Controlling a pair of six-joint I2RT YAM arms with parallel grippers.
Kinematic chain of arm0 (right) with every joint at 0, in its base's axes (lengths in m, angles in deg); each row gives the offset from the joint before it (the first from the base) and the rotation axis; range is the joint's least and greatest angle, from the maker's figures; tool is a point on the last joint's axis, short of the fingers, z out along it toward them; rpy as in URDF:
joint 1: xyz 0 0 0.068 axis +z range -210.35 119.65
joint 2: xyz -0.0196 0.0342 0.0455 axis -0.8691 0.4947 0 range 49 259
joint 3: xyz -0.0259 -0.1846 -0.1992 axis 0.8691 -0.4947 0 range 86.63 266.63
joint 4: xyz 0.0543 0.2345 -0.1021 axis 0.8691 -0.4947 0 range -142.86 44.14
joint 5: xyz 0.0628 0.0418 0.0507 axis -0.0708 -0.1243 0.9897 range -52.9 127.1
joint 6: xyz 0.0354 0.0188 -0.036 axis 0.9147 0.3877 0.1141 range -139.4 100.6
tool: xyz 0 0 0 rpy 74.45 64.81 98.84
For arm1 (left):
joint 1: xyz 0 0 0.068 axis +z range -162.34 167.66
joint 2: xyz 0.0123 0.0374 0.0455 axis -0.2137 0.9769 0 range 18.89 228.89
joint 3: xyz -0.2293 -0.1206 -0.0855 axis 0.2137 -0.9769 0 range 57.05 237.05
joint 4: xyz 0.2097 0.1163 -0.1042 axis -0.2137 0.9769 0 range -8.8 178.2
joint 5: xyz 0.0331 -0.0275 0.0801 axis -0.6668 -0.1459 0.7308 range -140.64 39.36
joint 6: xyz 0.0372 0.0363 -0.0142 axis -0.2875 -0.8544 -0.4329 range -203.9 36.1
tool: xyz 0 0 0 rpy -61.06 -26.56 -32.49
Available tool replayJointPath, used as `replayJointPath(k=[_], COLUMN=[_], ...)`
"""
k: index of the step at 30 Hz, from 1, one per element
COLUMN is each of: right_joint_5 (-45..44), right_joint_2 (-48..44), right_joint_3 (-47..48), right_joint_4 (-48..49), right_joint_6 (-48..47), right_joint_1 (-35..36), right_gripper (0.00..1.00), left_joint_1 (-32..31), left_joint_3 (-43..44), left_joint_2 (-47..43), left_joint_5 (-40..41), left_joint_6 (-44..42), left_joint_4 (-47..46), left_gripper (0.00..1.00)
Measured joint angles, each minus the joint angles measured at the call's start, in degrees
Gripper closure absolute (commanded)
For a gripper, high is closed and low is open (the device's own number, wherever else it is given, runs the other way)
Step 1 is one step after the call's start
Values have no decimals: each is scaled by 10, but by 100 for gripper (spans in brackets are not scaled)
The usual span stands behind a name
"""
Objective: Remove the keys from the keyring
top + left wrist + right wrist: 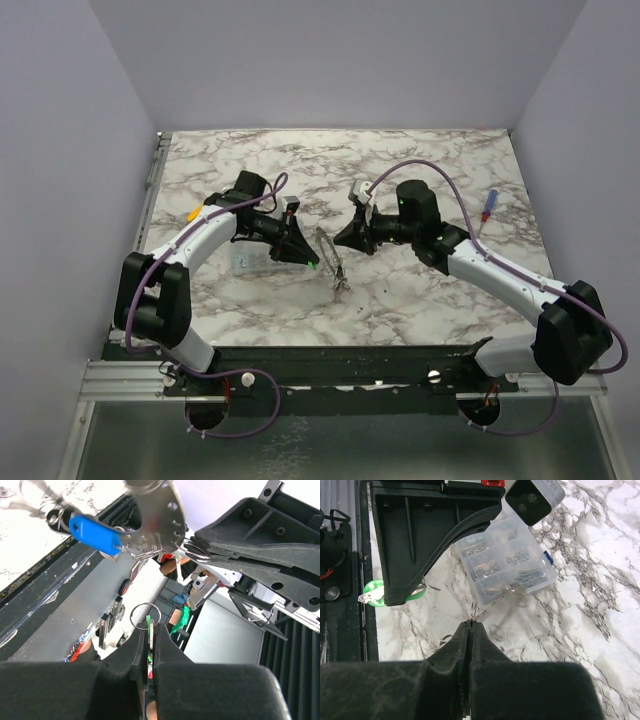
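While my left pincer [150,631] is clamped on the green-headed key [372,591], my right pincer [469,625] is pinched tight on a thin wire loop [475,612] of the bunch. Between the two pincers, over the marble worktop [420,290], is the keyring [162,510], a flat grey metal ring standing tilted, with the blue-headed key [95,530] hanging from it beside a cluster of silver keys [341,283] that dangle lower down. A clear box [505,560] of small parts lies on the worktop just under my left arm.
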Motion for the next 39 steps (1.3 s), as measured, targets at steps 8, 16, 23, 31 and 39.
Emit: replayJointPath(k=[8, 16, 23, 31, 39], right_joint_5=[0, 0, -1, -7, -12], right_joint_2=[-3, -23, -52, -92, -127], right_joint_3=[0, 0, 6, 13, 13], right_joint_4=[-13, -37, -69, -105, -130], right_joint_6=[3, 5, 9, 8, 8], right_joint_1=[-7, -30, -62, -108, -147], right_gripper=[99, 100, 99, 99, 99], left_joint_1=[4, 5, 5, 3, -52], left_joint_3=[-2, 36, 115, 178, 139], left_joint_2=[0, -31, -59, -36, 0], left_joint_5=[22, 97, 243, 429, 493], left_joint_6=[-5, -66, -183, -319, -352], left_joint_4=[-8, -7, -6, -1, -25], left_gripper=[100, 100, 100, 100, 100])
